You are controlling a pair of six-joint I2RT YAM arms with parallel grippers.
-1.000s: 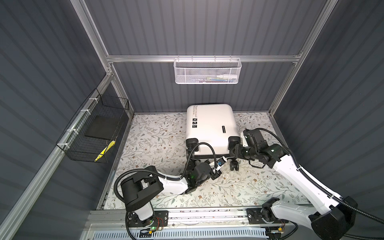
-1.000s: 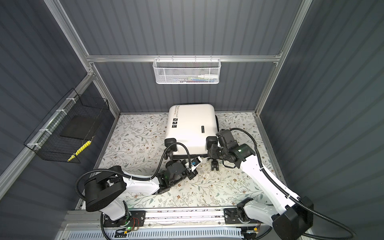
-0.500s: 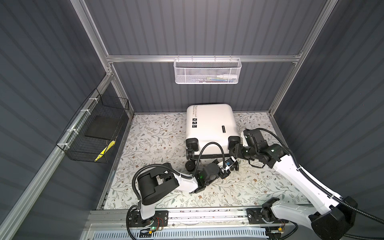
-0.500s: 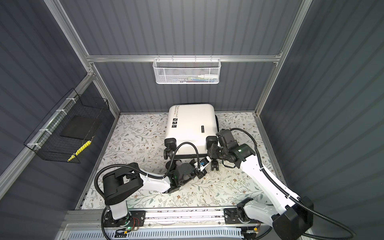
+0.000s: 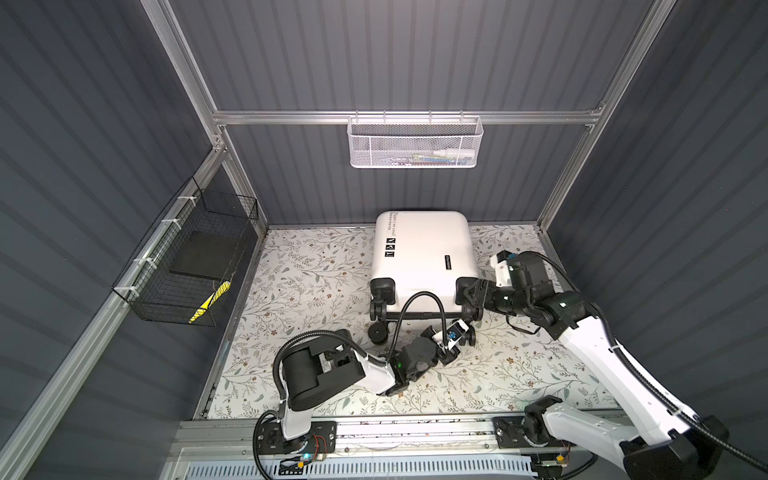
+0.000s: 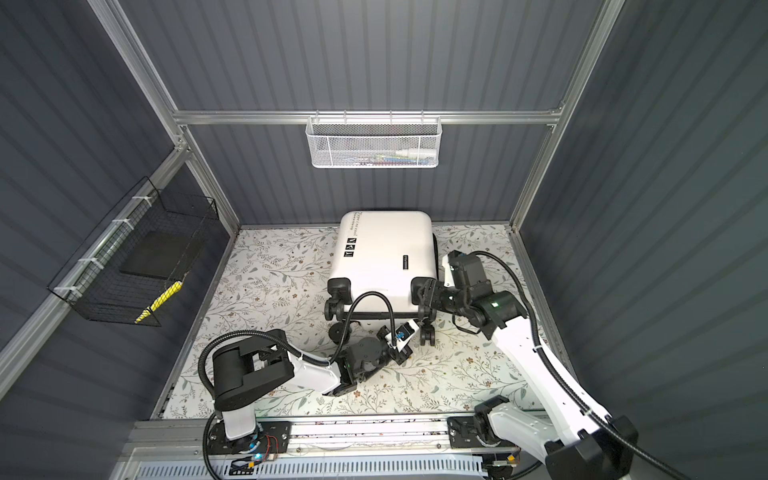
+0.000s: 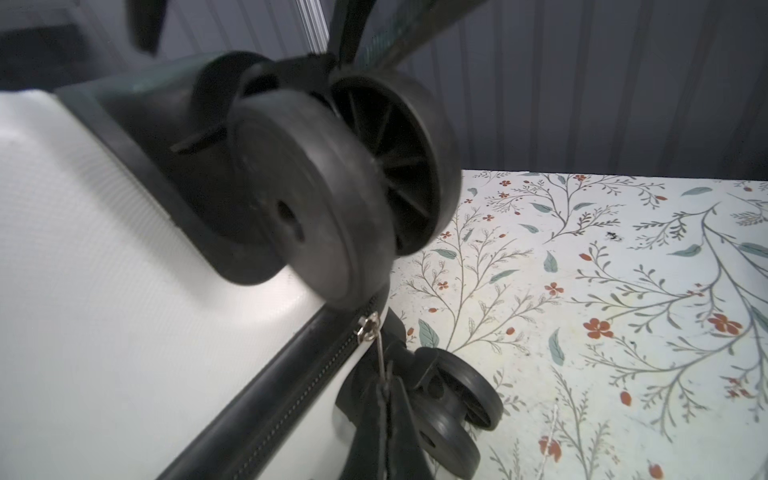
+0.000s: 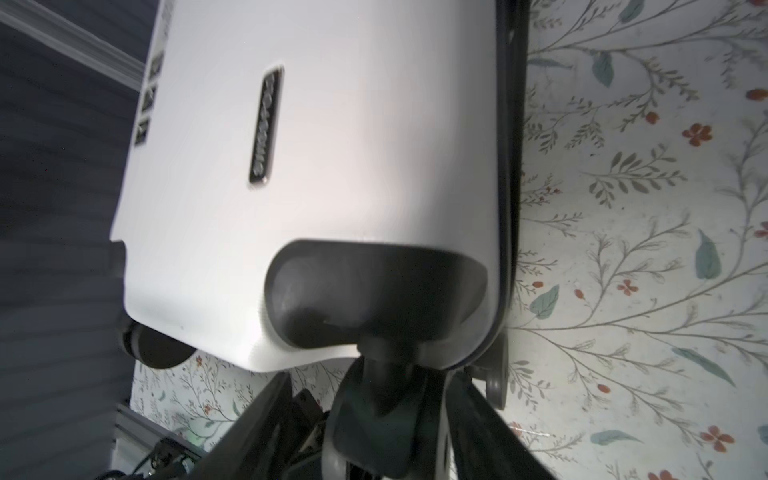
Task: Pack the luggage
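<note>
1. The left gripper: jaws pressed together, pinching the zipper pull at a wheel-end corner of the case. It was held well above the surface, probably so the slider could be drawn along the zipper track.
2. The right gripper: jaws spread, one on each side of the wheel mount at the wheel-end corner on that arm's side. A gap showed on one side, so no clamp could be confirmed. The placement was judged to be a brace against the other arm's pull.
3. The luggage: white hard shell, lying flat with the printed face up, at the back middle of the surface. Its top end was by the rear wall and its wheels faced the arms. The shell was closed, so unzipping was judged the step in hand and packing not yet begun.
4. The white mesh basket: hung on the rear rail, well apart from the case. It held small items that could not be identified.
5. The black wire basket: fixed to the side wall, holding a dark flat item and something yellow. This was probably stock for packing.
</note>
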